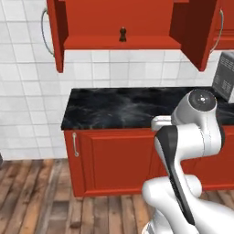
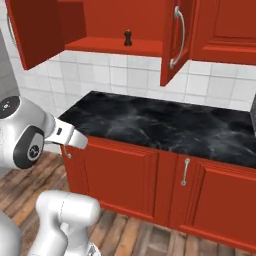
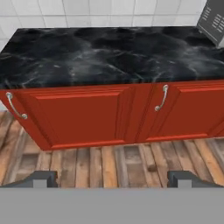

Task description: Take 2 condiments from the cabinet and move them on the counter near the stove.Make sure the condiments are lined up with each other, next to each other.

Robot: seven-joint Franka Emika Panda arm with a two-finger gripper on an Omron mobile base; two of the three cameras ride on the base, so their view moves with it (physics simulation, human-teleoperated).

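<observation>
Red wall cabinet (image 1: 119, 23) with both doors swung open, mounted on a white tiled wall above the table (image 1: 114, 107), a black marble-look slab with faint white veins. On the cabinet's red inner shelf (image 1: 121, 42) stands a squat dark-brown shaker (image 1: 122, 34) with a rounded top, upright and alone near the middle of the shelf; the right base view shows the same shaker (image 2: 128, 37) set back from the front edge of the shelf, left of the open right door and its curved silver bar handle (image 2: 177, 37). The slab lies on red base cabinets (image 1: 116, 160) with short silver handles, over a wooden plank floor (image 1: 32, 196). At the far right end of the table, a steel-and-black microwave (image 1: 225, 75) is partly in frame. The white arm (image 1: 187, 151) rises folded in front of the base cabinets, well below the shelf. In the hand view the end effector (image 3: 112, 179) points at the base cabinet doors and the floor, its two dark fingertips (image 3: 41, 178) set wide apart at the bottom of the view; the jaws stand fully spread and grip nothing.
</observation>
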